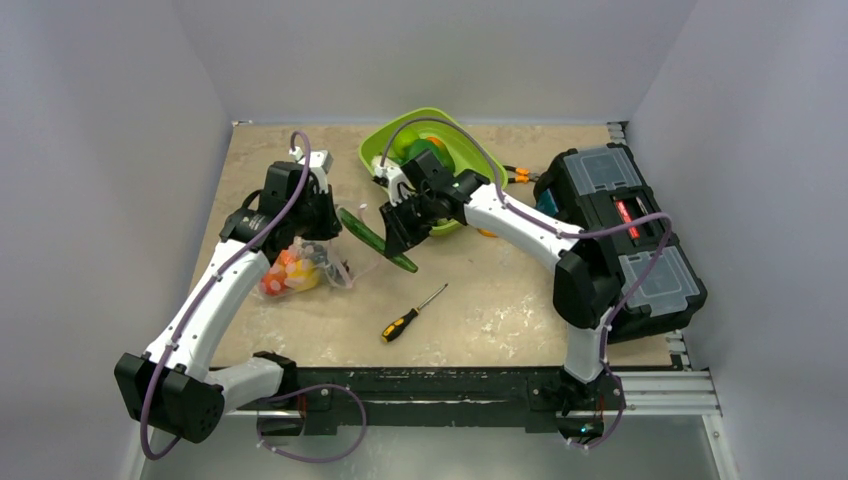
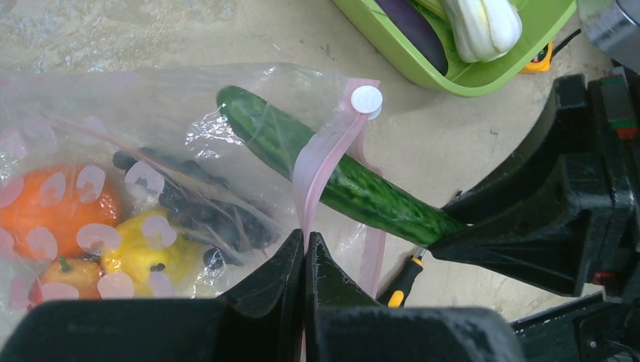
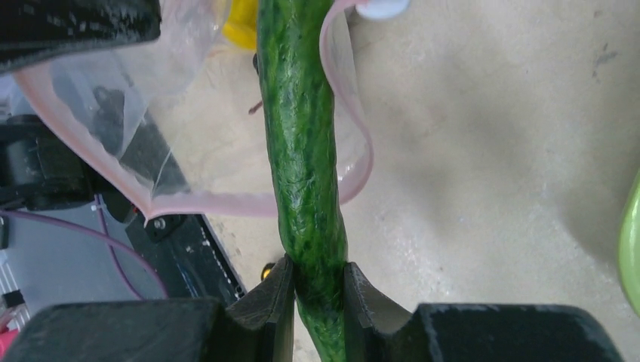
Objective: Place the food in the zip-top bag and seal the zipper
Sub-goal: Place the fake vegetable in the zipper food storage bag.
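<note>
The clear, crinkly zip-top bag (image 2: 151, 105) was held at its mouth by the left gripper (image 2: 306, 243), jaws pressed together on the thin pinkish zipper strip (image 2: 321, 154), apparently so that the opening would gape. The long, glossy green toy cucumber (image 3: 302, 151) was pinched near its rear end by the right gripper (image 3: 318, 275) and lay half through that mouth, its long axis crossing the strip, tip pointed inward towards the orange and yellow toy fruits (image 2: 132, 253) inside.
</note>
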Motion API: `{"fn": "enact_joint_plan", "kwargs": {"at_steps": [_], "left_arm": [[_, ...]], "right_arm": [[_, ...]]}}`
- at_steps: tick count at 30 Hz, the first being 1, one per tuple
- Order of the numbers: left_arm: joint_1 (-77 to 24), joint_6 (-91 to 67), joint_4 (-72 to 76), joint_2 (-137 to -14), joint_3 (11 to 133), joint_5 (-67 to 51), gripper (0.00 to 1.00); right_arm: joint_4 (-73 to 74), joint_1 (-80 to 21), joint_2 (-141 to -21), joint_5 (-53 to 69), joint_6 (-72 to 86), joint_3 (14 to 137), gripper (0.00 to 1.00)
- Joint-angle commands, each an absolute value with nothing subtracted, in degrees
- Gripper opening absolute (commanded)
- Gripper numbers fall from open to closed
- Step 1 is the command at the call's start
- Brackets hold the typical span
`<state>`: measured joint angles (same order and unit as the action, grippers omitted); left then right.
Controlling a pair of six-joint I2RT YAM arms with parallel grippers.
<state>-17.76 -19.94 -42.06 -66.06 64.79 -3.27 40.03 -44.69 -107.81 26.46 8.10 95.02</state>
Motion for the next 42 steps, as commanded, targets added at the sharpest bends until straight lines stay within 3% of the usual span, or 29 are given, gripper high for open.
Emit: {"fn": "enact_joint_plan", "kwargs": {"at_steps": [1, 9, 22, 27, 36, 42], "left_arm": [[-18.0, -19.6, -40.8, -65.7, 66.1, -4.5, 0.00], [-18.0, -19.6, -40.5, -65.1, 65.8, -5.1, 0.00], [-18.1, -19.7, -40.0, -63.8, 65.3, -5.0, 0.00], [-18.2, -19.7, -40.0, -63.5, 65.3, -4.6, 0.00], [-18.5, -19.6, -39.7, -63.2, 64.9, -3.2, 0.00], [-18.5, -19.6, -39.7, -63.4, 65.1, -3.1, 0.00]], "right_arm": [[37.2, -45.1, -110.2, 27.0, 10.2, 100.3, 0.05], [41.8, -45.0, -118.4, 27.9, 10.8, 113.2, 0.13], [24.3, -44.4, -118.7, 33.0, 23.2, 112.2, 0.14], [19.2, -43.7, -121.3, 35.9, 27.4, 113.7, 0.19], [12.1, -43.6, -125.7, 36.1, 32.1, 114.1, 0.44], [15.7, -43.5, -119.3, 32.6, 26.4, 108.2, 0.51]]}}
